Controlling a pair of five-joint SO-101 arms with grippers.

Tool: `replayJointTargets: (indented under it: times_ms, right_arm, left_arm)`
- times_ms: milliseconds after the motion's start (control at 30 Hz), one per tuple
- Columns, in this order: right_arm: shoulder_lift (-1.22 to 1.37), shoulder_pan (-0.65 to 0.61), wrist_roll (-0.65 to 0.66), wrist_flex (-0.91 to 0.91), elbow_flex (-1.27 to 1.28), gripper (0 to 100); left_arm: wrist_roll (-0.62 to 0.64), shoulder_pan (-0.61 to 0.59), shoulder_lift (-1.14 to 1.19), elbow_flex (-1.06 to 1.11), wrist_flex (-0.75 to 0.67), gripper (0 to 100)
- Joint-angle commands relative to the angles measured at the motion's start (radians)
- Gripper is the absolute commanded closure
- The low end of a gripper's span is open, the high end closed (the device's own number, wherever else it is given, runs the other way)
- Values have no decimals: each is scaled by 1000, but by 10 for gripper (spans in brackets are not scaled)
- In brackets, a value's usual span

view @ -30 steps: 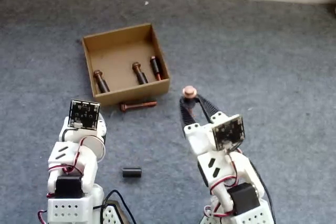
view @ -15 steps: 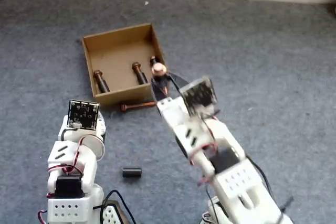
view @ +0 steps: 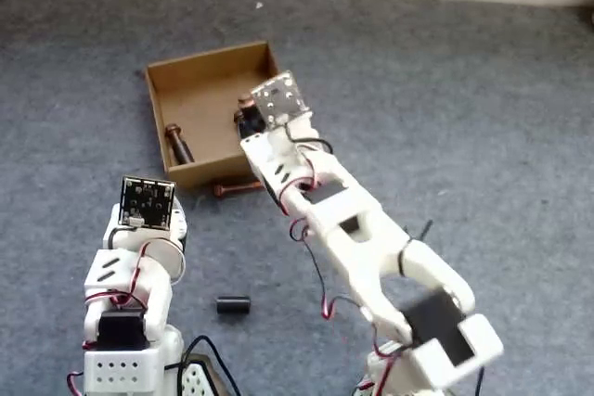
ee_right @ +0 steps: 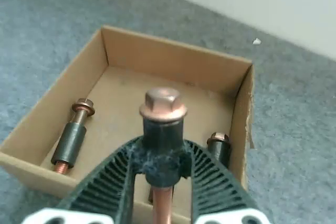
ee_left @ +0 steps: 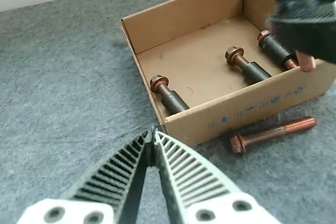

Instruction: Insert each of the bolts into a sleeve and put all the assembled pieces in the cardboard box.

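The right tool (ee_right: 161,162) hangs over the right part of the box (view: 206,99). It is closed on the dark sleeve of the held piece (ee_right: 163,129), which stands upright with its copper head on top and its threaded end poking out below the fingers. How high the piece sits above the box floor is hard to judge. Three finished pieces lie inside along the near wall: a left piece (ee_left: 169,97), a middle piece (ee_left: 247,67) and a right piece (ee_left: 274,49), heads pointing far. In the high view the right arm (view: 353,229) stretches across the box's near right corner and hides the middle and right pieces. A loose bolt (ee_left: 273,134) lies on the grey worktop (view: 464,90) just outside the near wall, roughly parallel to it. A loose sleeve (view: 234,304) lies well nearer, between the two arm bases. The left tool (ee_left: 153,137) sits near the box's near left corner, its fingers together at the tips and holding nothing. Small blue print runs along the outside of the box's near wall, too fine to read.
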Motion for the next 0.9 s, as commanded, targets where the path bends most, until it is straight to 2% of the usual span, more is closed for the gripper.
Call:
replayJointTargets:
  times_ms: [0, 133, 267, 433, 733, 867]
  right_arm:
    - [27, -7, 0, -38, -116, 937]
    - [25, -7, -41, -36, -114, 839]
    - [24, -5, -71, 8, -117, 835]
    - [-81, -8, -51, 228, -114, 835]
    - [-447, -13, -49, 780, -114, 835]
    - [-501, -97, 3, 960, -108, 835]
  left_arm:
    - [9, -7, 2, -5, -23, 993]
    - [8, -7, 2, -7, -23, 993]
    - [8, -7, 2, -7, -23, 993]
    - [9, -25, 2, -15, -23, 993]
    - [74, -163, 4, -41, -31, 992]
    - [75, -188, 4, -36, -55, 992]
